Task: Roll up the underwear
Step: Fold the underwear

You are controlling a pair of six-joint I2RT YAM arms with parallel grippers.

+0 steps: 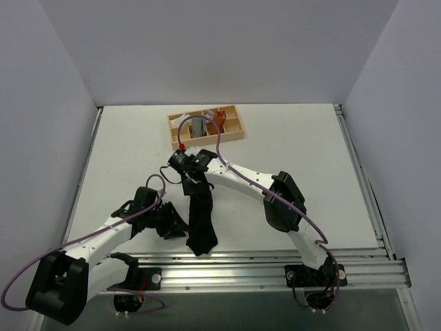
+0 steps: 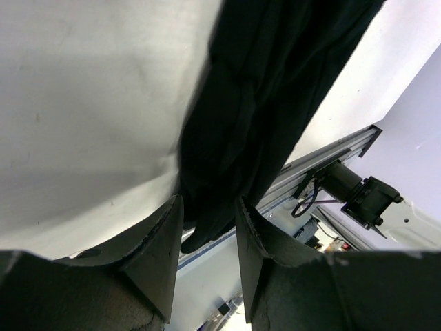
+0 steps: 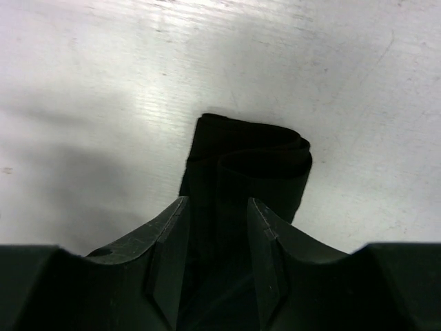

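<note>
Neither left gripper (image 2: 209, 207) nor right gripper (image 3: 217, 203) holds the underwear (image 1: 200, 214) — lifting it could drag folds apart.

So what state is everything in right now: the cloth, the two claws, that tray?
underwear: unrolled, folded into a long strip, flat on the table.
left gripper: open beside the strip's near end.
right gripper: jaws apart above the far end; holding nothing.
wooden tray: holds small cloth rolls.
</note>
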